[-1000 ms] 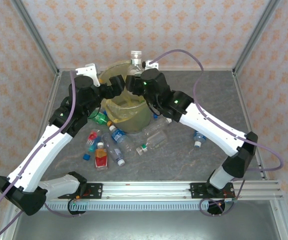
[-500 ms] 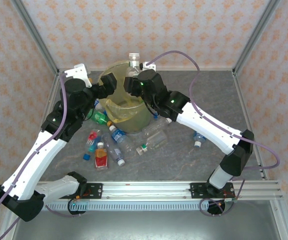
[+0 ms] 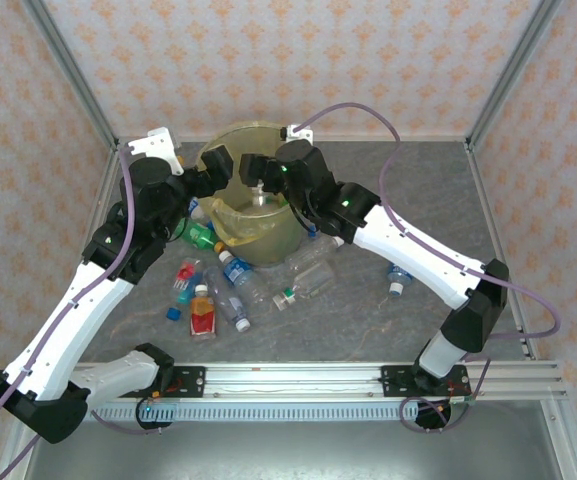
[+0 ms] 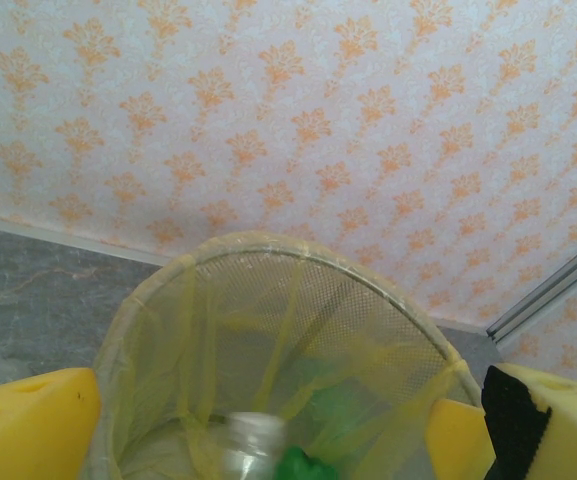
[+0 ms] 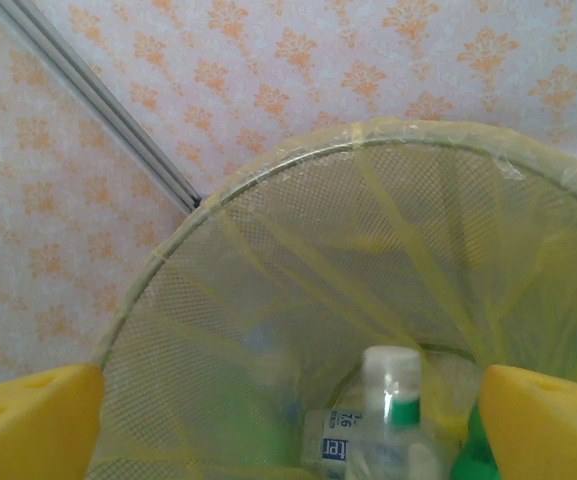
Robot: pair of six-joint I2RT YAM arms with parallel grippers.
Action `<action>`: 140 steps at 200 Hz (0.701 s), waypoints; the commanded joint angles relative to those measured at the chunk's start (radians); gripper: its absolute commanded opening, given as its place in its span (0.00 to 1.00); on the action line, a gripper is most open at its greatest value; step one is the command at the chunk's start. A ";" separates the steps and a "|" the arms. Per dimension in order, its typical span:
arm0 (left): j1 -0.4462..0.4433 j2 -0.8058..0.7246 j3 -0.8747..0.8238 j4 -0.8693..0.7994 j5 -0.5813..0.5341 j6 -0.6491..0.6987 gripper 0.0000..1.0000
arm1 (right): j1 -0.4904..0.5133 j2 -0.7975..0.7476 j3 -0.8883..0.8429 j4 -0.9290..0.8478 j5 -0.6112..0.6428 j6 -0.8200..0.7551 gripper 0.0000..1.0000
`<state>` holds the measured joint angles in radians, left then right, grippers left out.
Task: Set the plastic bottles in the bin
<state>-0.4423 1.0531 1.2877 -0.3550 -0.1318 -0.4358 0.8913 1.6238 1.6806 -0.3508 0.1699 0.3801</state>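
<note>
Grey tabletop (image 3: pixel 368 320). Yellow-lined mesh bin (image 3: pixel 268 238) at far edge holds clear and green plastic bottles (image 5: pixel 389 385). Left gripper (image 4: pixel 280 415), right gripper (image 5: pixel 290 420): both released, empty.

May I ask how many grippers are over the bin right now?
2. The left gripper is over the left rim of the bin; the right gripper is beside it, nearer the middle. Both are open.

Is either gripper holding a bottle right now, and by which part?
Nothing is held. The left gripper and right gripper are both open above the bin, with a bottle loose inside it.
</note>
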 commanded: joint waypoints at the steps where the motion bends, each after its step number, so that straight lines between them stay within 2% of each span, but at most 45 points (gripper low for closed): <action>1: 0.009 -0.013 -0.007 0.003 0.006 0.027 0.99 | 0.005 -0.054 -0.013 0.004 0.056 -0.004 0.97; 54: 0.010 0.010 0.004 -0.011 0.036 0.034 0.99 | 0.004 -0.133 -0.078 -0.007 0.151 -0.007 1.00; 86: 0.012 0.018 -0.006 0.012 0.104 0.034 0.99 | 0.002 -0.216 -0.181 -0.011 0.211 0.030 1.00; 111: 0.013 0.035 -0.006 0.026 0.168 0.035 0.99 | -0.010 -0.288 -0.273 -0.045 0.258 0.113 1.00; 140: 0.015 0.066 0.014 0.016 0.202 0.038 0.99 | -0.042 -0.383 -0.408 -0.078 0.236 0.255 1.00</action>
<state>-0.4374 1.0958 1.2877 -0.3504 0.0090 -0.4175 0.8757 1.3190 1.3617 -0.3752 0.3698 0.4919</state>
